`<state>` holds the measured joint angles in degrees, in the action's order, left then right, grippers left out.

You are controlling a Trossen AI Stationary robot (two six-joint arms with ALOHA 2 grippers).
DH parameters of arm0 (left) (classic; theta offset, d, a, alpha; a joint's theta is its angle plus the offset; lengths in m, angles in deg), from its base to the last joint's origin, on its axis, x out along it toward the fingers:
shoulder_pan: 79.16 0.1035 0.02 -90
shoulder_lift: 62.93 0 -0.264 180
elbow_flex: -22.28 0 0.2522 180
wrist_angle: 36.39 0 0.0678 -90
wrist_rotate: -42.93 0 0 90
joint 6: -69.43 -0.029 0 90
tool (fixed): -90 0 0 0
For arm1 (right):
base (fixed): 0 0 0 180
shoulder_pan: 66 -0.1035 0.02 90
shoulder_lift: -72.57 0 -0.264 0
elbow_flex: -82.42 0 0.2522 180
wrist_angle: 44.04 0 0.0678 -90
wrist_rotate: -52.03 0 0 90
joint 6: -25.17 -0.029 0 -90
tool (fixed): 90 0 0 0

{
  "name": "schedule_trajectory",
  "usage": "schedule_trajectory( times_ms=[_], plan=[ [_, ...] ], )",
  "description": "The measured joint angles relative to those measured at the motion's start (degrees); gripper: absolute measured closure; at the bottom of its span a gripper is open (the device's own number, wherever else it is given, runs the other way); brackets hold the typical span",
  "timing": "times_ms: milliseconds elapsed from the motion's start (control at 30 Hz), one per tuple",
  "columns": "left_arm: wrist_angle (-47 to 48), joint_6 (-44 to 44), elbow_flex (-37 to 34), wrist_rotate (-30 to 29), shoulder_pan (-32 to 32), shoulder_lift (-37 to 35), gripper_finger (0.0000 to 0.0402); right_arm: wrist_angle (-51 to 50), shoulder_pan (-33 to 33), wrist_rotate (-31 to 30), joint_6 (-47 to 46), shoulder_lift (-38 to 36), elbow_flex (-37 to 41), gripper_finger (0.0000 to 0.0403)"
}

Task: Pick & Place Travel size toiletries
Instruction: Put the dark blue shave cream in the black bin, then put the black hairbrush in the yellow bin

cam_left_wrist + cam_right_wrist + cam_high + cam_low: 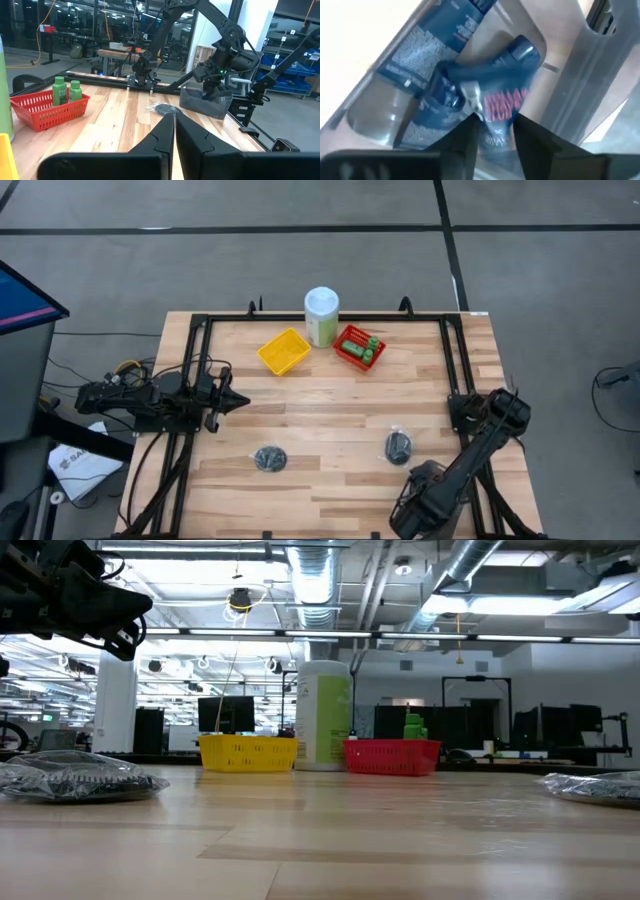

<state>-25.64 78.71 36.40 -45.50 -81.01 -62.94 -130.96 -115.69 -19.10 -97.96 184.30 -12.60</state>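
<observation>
Dark navy tubes (430, 35) lie in a grey bin (207, 102) at the table's near right corner. My right gripper (495, 125) reaches down into that bin (425, 485) and is opening around one navy tube (507, 95). Two dark clear-wrapped bundles (269, 459) (398, 447) lie flat on the wood. Short green bottles (66, 91) stand in the red basket (360, 347). My left gripper (235, 400) hovers shut above the table's left side, touching nothing. My right gripper has the navy tube between its two parting fingers at the flat end (495, 131), opposite the cap (522, 47). The fingers (465, 137) come from above, pointing down into the bin. The tube lies over other tubes; whether it is lifted clear, I cannot tell.
A tall pale green canister with a white lid (321, 317) stands at the far edge between a yellow basket (284, 351) and the red basket. A black rail frame (200, 330) runs along the table's edges. Bare wood (330, 405) spans the middle.
</observation>
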Motion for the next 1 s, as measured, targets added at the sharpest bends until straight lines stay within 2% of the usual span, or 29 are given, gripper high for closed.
schedule_trajectory(
  times_ms=[200, 400, 500, 733, 867, 1000],
  plan=[
    [0.0, 0.0, 0.0, 0.0, 0.0, 0.0, 0.0390, -1.1, 1.5, 0.4, 1.2, -0.5, 0.0, 0.0223],
    [0.0, 0.0, 0.0, 0.0, 0.0, 0.0, 0.0390, -4.9, 3.2, -2.1, 3.8, -6.3, 0.0, 0.0180],
    [0.0, 0.0, 0.0, 0.0, 0.0, 0.0, 0.0390, -7.3, 4.1, -7.4, 4.3, -11.3, 0.0, 0.0175],
    [0.0, 0.0, 0.0, 0.0, 0.0, 0.0, 0.0390, -12.1, 8.6, -24.1, 7.1, -21.9, 0.0, 0.0179],
    [0.0, 0.0, 0.0, 0.0, 0.0, 0.0, 0.0390, -13.9, 13.9, -29.0, 15.4, -25.2, 0.0, 0.0179],
    [0.0, 0.0, 0.0, 0.0, 0.0, 0.0, 0.0390, -13.6, 20.1, -31.3, 28.2, -27.2, 0.0, 0.0179]
  ],
)
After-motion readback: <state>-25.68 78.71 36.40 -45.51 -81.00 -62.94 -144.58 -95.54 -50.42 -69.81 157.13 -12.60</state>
